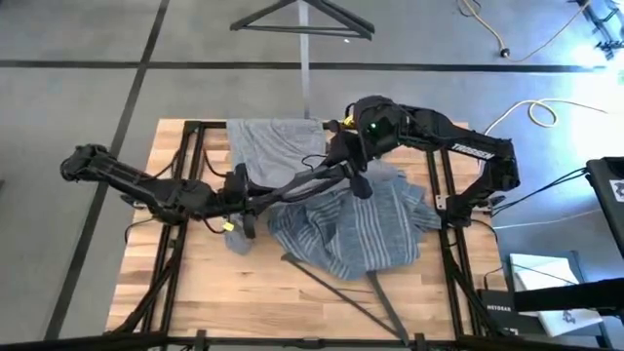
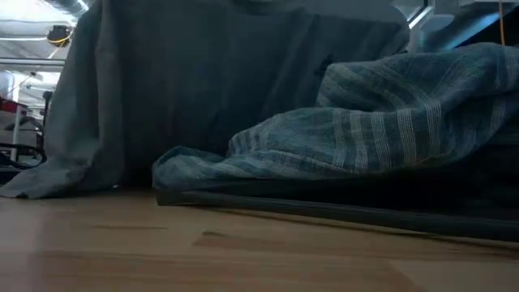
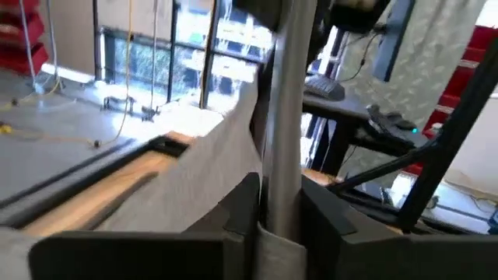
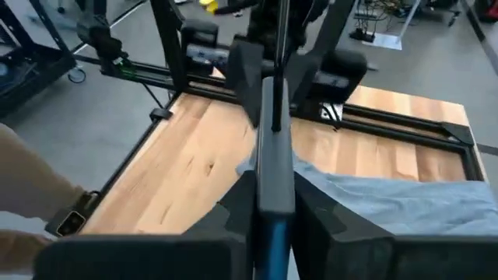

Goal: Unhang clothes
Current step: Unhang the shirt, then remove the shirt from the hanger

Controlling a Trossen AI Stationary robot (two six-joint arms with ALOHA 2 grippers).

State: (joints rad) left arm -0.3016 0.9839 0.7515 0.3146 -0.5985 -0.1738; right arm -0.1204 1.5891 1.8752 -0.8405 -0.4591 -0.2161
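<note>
The plain grey T-shirt (image 1: pixel 275 146) hangs over a thin bar (image 1: pixel 302 183), apparently a hanger's, that runs between my two grippers above the table's middle. In the low view the T-shirt (image 2: pixel 203 89) hangs like a curtain, its lower left corner resting on the wood. The blue-grey striped shirt (image 1: pixel 351 229) lies heaped on the table at the right, on top of a dark hanger (image 1: pixel 336 283). My left gripper (image 1: pixel 250 202) is shut on the bar's left end and my right gripper (image 1: pixel 357 175) on its right end. My left gripper pinches the bar (image 3: pixel 280 179) between its two fingers, which lie along the bar and come level from the table's left. The bar is lifted clear of the table, with the T-shirt's cloth (image 3: pixel 194 179) draped against it beside the fingers. My right gripper pinches the same bar (image 4: pixel 274 148) between its two fingers, coming from the table's far right and pointing along the bar toward the left gripper. The bar is held clear of the wood.
A black frame (image 1: pixel 190 146) runs along the table's sides. A second dark hanger (image 1: pixel 302 19) lies on the floor beyond the far edge. Bare wood (image 1: pixel 185 283) shows at the near left. Cables and boxes stand to the right of the table.
</note>
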